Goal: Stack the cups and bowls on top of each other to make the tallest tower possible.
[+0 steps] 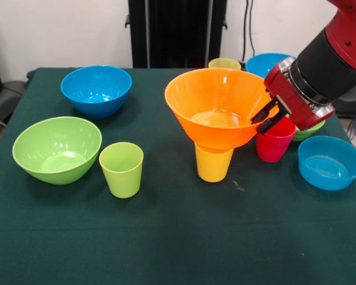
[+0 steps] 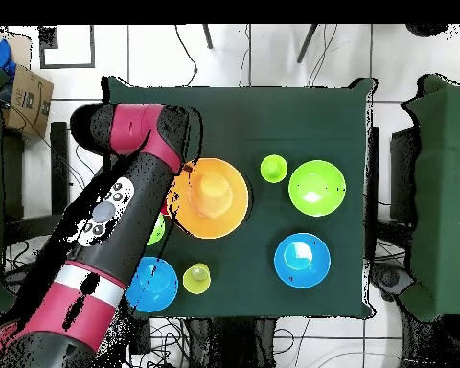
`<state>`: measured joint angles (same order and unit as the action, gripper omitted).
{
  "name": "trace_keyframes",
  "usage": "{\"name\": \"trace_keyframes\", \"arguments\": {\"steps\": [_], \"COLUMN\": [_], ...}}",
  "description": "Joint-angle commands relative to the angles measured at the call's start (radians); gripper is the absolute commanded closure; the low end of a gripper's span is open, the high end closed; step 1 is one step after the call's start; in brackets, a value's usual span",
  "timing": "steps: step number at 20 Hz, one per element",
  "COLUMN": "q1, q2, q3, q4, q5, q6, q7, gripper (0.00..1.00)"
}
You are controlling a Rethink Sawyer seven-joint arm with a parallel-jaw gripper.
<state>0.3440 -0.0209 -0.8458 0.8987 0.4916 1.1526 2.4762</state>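
Nearest the front camera stands the lime green cup (image 1: 121,169), upright, just beside the large lime green bowl (image 1: 57,149); both well apart from the tower; the tower itself = large orange bowl (image 1: 216,114) perched upright on an upright bright yellow cup (image 1: 213,162), mid-table, a narrow and shaky base.

Gripper (image 1: 272,117) sits at the orange bowl's rim on the side toward the red cup (image 1: 274,141); black fingers look close together, seemingly pinching the rim, but whether they truly clamp it can't be told from either view.

Step in hand, by my judgement: settling or releasing the orange bowl on the yellow cup. To do it well: keep the bowl level and centred over the cup; let go w/o dragging the rim sideways; lift straight away, since any side pull likely tips the bowl off.

Around: red cup upright, directly under the wrist, touching or nearly touching the bowl's wall, so the closest thing to knock; small shallow blue bowl (image 1: 330,162) just past it; small green bowl (image 1: 311,129) mostly hidden behind arm; medium blue bowl (image 1: 97,89) far side, clear of the work; second blue bowl (image 1: 266,62) and paler yellow cup (image 1: 224,63) behind the tower; overhead, arm covers much of that side.
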Motion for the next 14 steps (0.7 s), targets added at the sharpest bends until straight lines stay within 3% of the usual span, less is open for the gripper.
{"name": "trace_keyframes", "arguments": {"steps": [1, 14], "q1": [-0.036, -0.06], "q2": [0.025, 0.013], "q3": [0.168, 0.2], "q4": [-0.027, -0.022], "q5": [-0.05, -0.055], "q6": [-0.033, -0.038], "q7": [-0.025, -0.041], "gripper": [1.0, 1.0]}}
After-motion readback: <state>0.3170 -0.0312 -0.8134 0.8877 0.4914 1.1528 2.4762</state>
